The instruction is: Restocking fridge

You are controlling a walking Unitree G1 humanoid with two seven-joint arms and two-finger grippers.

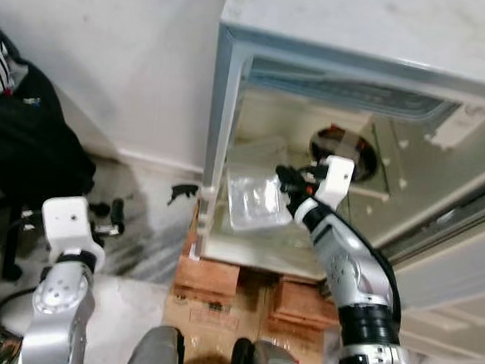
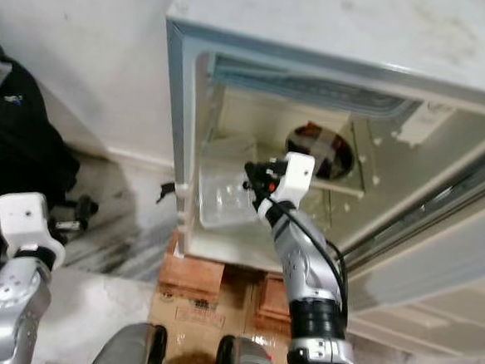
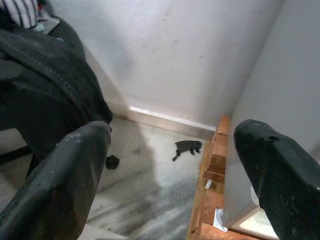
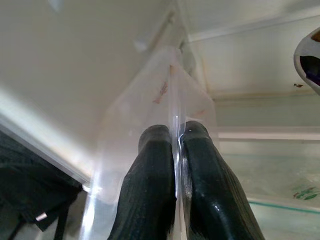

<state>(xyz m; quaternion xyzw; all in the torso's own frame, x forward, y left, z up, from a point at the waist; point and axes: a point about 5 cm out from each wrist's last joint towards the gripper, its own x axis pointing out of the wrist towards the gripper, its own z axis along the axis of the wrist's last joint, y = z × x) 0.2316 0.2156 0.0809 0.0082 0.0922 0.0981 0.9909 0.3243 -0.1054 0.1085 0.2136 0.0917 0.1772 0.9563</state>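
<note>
Reaching into the open fridge [image 1: 232, 90], the right gripper [image 1: 286, 182] holds a clear plastic container [image 1: 254, 201] by its rim, with the fingers [image 4: 150, 180] pressed together on the thin wall. Gripping the edge this way probably lets the arm carry the light box in over the lower shelf without the wrist fouling the fridge's side wall. The container sits inside the lower left part of the compartment, close to the left wall and just above the fridge floor; whether it already rests there cannot be told. Behind it, deeper in, a dark round dish [image 1: 342, 147] stands on a shelf.

The right arm is stretched forward and up from the shoulder, elbow bent, forearm angled toward the fridge's left side, wrist just inside the door opening. The left gripper [image 1: 107, 214] hangs low beside the fridge, over the marble floor [image 3: 150, 195] and near the wooden blocks [image 1: 211, 276] under the fridge, its fingers spread wide and holding nothing. A heap of dark clothing [image 1: 25, 133] lies to the left.
</note>
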